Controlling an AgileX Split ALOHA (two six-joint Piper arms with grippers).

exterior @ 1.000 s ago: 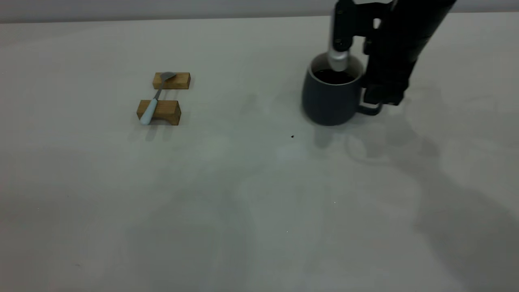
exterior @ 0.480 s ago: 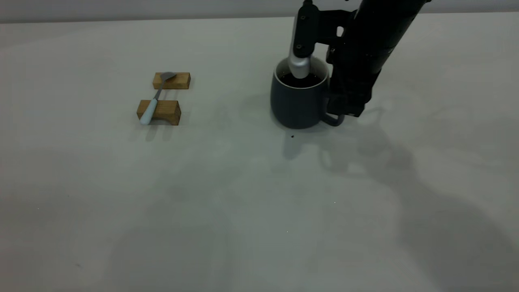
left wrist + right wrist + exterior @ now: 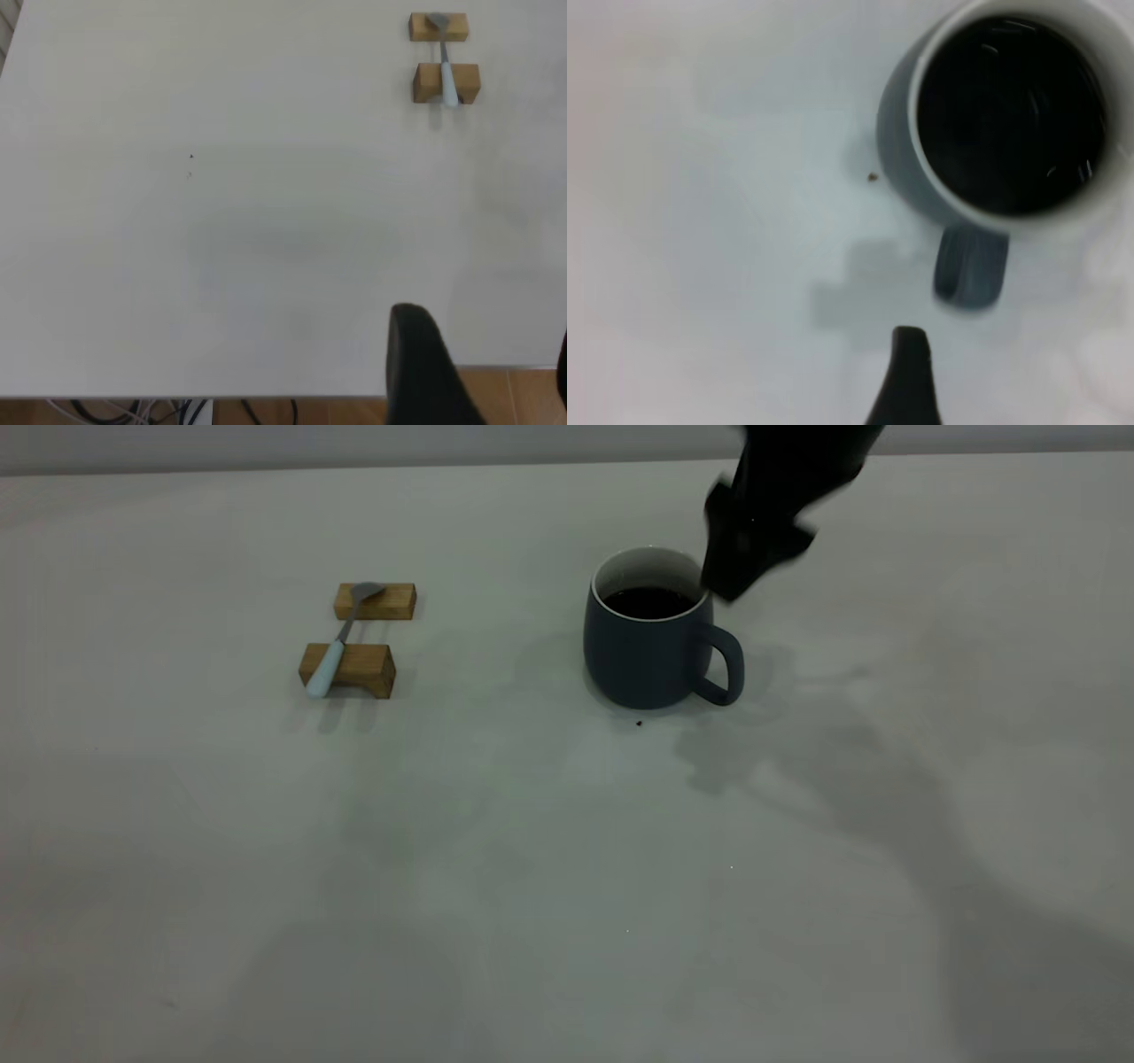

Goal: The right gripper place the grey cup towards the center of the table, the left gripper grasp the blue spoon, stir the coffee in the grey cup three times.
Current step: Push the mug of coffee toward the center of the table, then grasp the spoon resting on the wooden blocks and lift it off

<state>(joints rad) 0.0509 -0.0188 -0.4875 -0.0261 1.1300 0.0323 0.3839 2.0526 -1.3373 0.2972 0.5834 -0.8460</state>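
The grey cup (image 3: 645, 657) stands upright near the middle of the table (image 3: 532, 886), with dark coffee (image 3: 649, 602) inside and its handle (image 3: 728, 677) turned to the right. My right gripper (image 3: 749, 571) hangs open above and just right of the rim, holding nothing. The right wrist view looks straight down on the cup (image 3: 897, 150), with one finger (image 3: 909, 363) showing. The blue spoon (image 3: 335, 645) lies across two wooden blocks at the left. My left gripper (image 3: 489, 359) is open over the table's near edge, far from the spoon (image 3: 445, 66).
Two small wooden blocks (image 3: 376, 601) (image 3: 356, 668) carry the spoon. A tiny dark speck (image 3: 639, 724) lies just in front of the cup. The left wrist view shows the table's edge (image 3: 266, 395) with wooden floor beyond.
The right gripper carried the cup leftward by its rim, set it down, let go and rose up and back. The spoon has not moved.
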